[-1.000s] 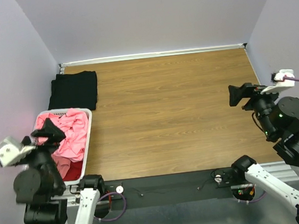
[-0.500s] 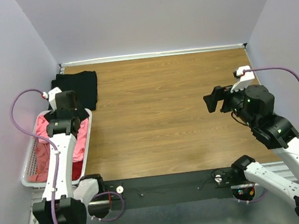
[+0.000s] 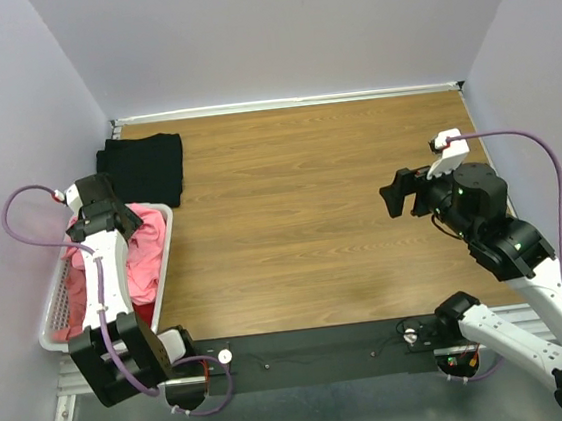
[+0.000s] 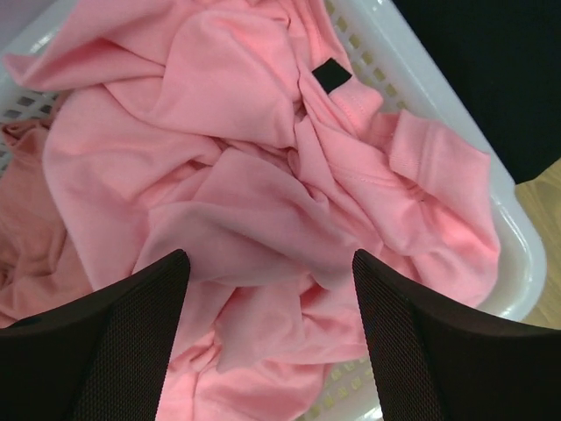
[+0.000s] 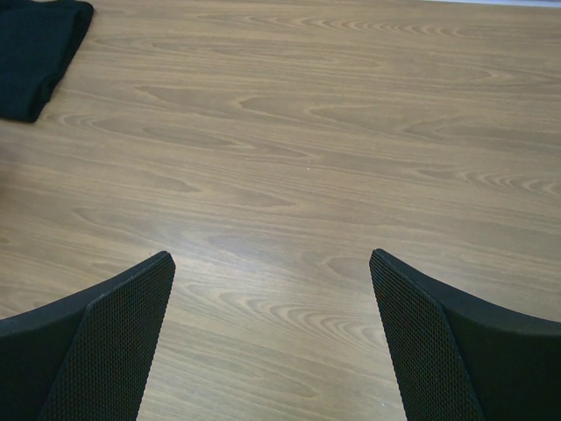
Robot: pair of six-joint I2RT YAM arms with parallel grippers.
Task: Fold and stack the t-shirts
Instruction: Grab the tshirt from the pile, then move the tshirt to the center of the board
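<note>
Basket: a white slatted basket (image 3: 54,313) sits at the table's (image 3: 310,197) left edge, toward the near corner.
Pink t-shirts: a crumpled heap (image 4: 245,167) fills the basket, with one fold close to its right rim. A bit of red cloth (image 3: 142,321) shows at the near end.
Left gripper: it hangs (image 4: 267,263) just above the heap with its jaws spread wide and nothing between them. Pink cloth lies right under the gap.
Black t-shirt: it lies folded flat (image 3: 143,168) in the far left corner, just beyond the basket.
Right gripper: it is over the table's right side (image 5: 272,259), jaws wide, holding nothing.
Risk: the shirts look tangled, so a pinch here may catch two layers and lift a bundle. A hem caught in the slats could drag or tip the basket. A shallow bite may slip off.
</note>
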